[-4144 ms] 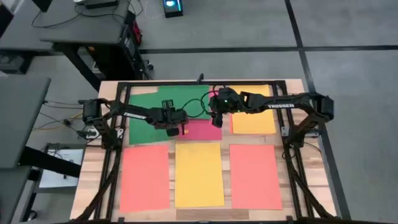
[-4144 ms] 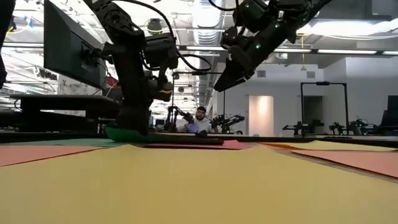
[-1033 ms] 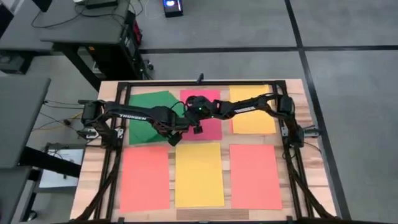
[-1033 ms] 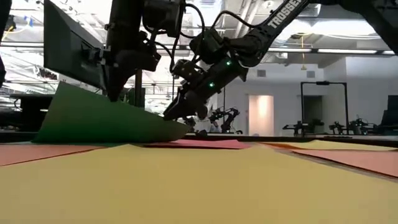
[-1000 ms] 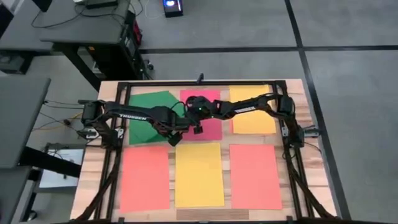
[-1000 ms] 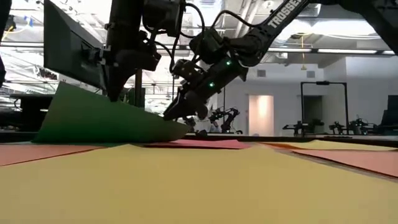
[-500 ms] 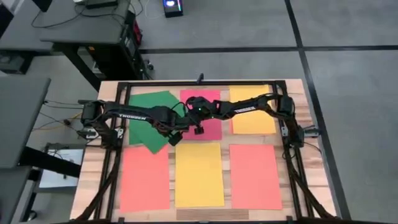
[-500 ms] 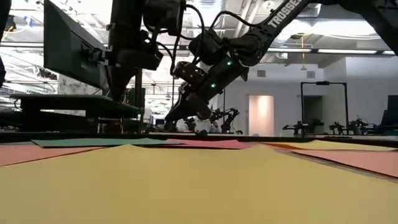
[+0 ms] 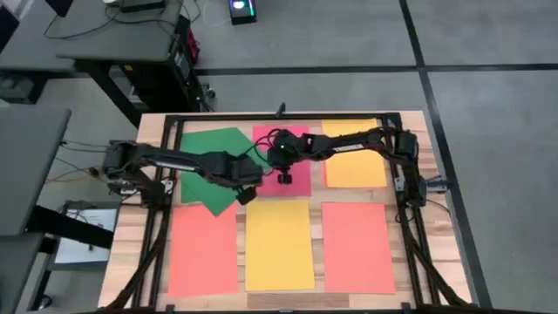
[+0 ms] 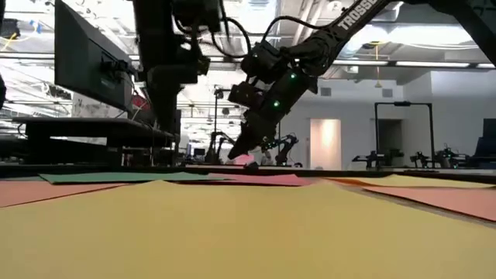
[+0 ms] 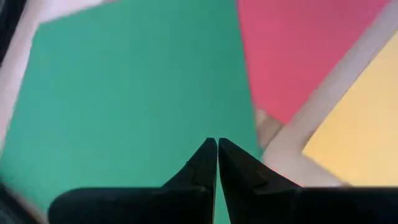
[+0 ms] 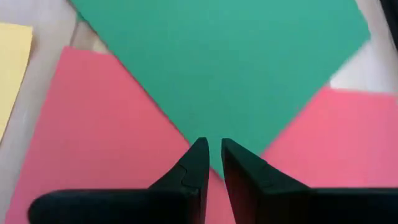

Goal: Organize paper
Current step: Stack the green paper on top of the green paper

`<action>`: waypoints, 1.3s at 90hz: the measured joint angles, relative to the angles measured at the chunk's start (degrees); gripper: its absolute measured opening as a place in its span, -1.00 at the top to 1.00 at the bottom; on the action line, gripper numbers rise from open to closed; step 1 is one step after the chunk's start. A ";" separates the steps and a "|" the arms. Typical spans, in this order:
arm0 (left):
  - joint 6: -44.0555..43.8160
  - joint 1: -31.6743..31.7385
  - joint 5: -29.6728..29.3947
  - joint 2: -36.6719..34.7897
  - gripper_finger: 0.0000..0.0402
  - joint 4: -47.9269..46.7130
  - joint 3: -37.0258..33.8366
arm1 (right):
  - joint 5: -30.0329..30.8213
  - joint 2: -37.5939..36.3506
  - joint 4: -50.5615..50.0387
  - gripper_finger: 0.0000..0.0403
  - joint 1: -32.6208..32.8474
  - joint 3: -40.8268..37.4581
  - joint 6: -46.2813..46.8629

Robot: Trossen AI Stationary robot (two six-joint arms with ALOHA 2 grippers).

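The paper lies flat as six sheets in two rows. The green sheet (image 9: pixel 207 168) is at the far left, turned askew, with one corner (image 12: pixel 214 167) resting on the pink-red sheet (image 9: pixel 295 157). An orange-yellow sheet (image 9: pixel 353 155) is at the far right. My left gripper (image 9: pixel 247 194) is shut, over the green sheet's near right edge (image 11: pixel 245 124). My right gripper (image 9: pixel 284 177) hovers over the overlapping corner, its fingers (image 12: pixel 200 155) a narrow slit apart with nothing between them.
The near row holds a salmon sheet (image 9: pixel 203 249), a yellow sheet (image 9: pixel 279 244) and another salmon sheet (image 9: pixel 357 247). A black frame (image 9: pixel 283 116) runs round the table's far and side edges. A person (image 10: pixel 248 155) sits far behind the table.
The green sheet, held up by one side at my left gripper a few seconds ago, has dropped flat onto the table, askew, one corner over the pink-red sheet. My right gripper has risen a little and shifted toward the table's right edge.
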 joint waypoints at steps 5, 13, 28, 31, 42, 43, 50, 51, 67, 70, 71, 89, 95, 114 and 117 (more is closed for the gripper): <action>-0.09 0.80 -0.01 -4.13 1.00 4.37 -4.46 | -0.13 0.00 -0.20 0.82 -0.49 -0.01 0.68; -2.25 2.93 -0.03 -11.20 1.00 10.48 -12.14 | -0.12 0.00 -0.09 0.82 -0.90 -0.01 0.88; -8.95 8.68 -0.17 -17.08 1.00 9.68 -20.52 | -0.53 -0.23 2.59 0.82 -0.56 -0.04 1.86; -9.29 9.98 -0.11 -17.12 1.00 9.23 -20.95 | -0.59 -0.36 2.79 0.82 -0.54 -0.04 2.05; -6.87 15.32 1.29 -15.10 1.00 8.50 -20.68 | -0.58 -0.52 4.11 0.82 -0.62 -0.04 3.70; -6.40 15.79 1.40 -14.84 1.00 8.58 -20.56 | -0.58 -0.52 4.13 0.82 -0.63 -0.04 3.98; -2.41 19.17 1.65 -13.09 1.00 9.46 -19.20 | -0.60 -0.52 4.06 0.82 -0.67 -0.06 5.30; -1.72 19.71 1.69 -12.84 1.00 9.66 -18.95 | -0.62 -0.52 4.00 0.82 -0.66 -0.06 5.35; 7.81 29.71 2.39 -7.93 1.00 11.36 -14.93 | -2.06 -0.52 2.28 0.82 1.91 -0.06 3.87; 9.00 31.57 3.06 -6.81 1.00 11.20 -14.16 | -2.11 -0.52 2.17 0.82 2.50 -0.06 2.85; 9.26 32.22 3.25 -6.38 1.00 11.15 -13.87 | -2.09 -0.52 2.13 0.82 2.72 -0.06 2.46; 12.33 40.57 5.75 1.12 1.00 8.58 -10.20 | -2.20 -0.52 2.10 0.82 5.19 -0.06 -0.69; 12.83 42.07 6.04 3.24 1.00 8.10 -9.91 | -2.20 -0.52 2.09 0.82 5.21 -0.06 -0.65; 14.27 44.24 6.48 6.21 1.00 9.52 -9.91 | -2.09 -0.51 -1.83 0.83 4.05 -0.06 0.20; 14.64 44.10 7.03 5.98 1.00 10.09 -9.91 | -2.09 -0.49 -2.78 0.84 3.50 -0.06 0.88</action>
